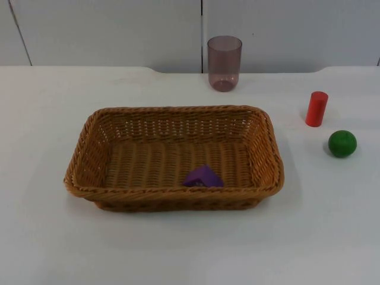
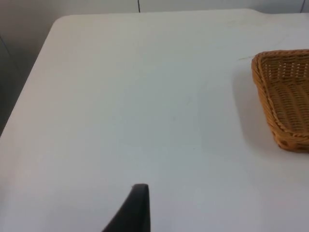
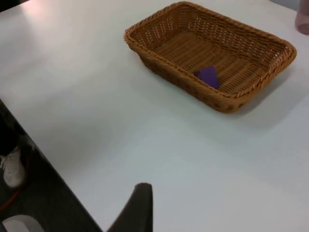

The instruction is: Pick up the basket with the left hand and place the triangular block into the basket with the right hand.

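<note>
A brown wicker basket (image 1: 172, 110) rests flat on the white table, near its middle. Inside it, against the front wall, lies a purple triangular block (image 1: 203, 177). The right wrist view shows the same basket (image 3: 227, 104) with the purple block (image 3: 208, 76) in it, some way off from my right gripper (image 3: 137, 208), which hangs over bare table and touches nothing. My left gripper (image 2: 137, 208) is over bare table too, well apart from the basket's corner (image 2: 282, 96). Both arms wait off to the sides.
A translucent purple cup (image 1: 224, 62) stands behind the basket by the wall. To the basket's right stand a red cylinder (image 1: 316, 108) and a green ball (image 1: 342, 143). In the right wrist view the table edge (image 3: 58, 169) drops to the floor.
</note>
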Robot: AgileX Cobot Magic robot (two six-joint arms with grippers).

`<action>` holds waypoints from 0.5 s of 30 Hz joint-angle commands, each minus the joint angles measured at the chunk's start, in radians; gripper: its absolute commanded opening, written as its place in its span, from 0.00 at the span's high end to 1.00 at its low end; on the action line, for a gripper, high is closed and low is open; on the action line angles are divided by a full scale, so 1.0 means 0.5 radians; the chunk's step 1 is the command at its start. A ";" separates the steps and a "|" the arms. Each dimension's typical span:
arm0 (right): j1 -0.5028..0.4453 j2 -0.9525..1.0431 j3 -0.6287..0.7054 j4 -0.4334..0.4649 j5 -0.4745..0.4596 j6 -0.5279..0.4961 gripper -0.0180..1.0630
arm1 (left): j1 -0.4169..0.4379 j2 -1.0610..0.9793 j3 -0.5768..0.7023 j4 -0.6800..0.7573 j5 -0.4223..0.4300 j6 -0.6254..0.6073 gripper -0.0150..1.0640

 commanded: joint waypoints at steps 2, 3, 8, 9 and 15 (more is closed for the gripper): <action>0.003 -0.007 0.003 0.008 -0.007 -0.019 0.15 | -0.001 -0.010 0.007 -0.002 0.004 0.016 0.01; 0.003 -0.007 0.003 0.018 -0.007 -0.033 0.15 | -0.001 -0.010 0.007 -0.010 0.004 0.024 0.01; 0.003 -0.007 0.003 0.032 -0.007 -0.054 0.03 | -0.001 -0.010 0.007 -0.024 0.004 0.037 0.01; 0.003 -0.007 0.003 0.032 -0.007 -0.054 0.01 | -0.001 -0.010 0.007 -0.035 0.004 0.037 0.01; 0.003 -0.007 0.003 0.032 -0.007 -0.048 0.01 | -0.037 -0.010 0.007 -0.058 0.004 0.027 0.01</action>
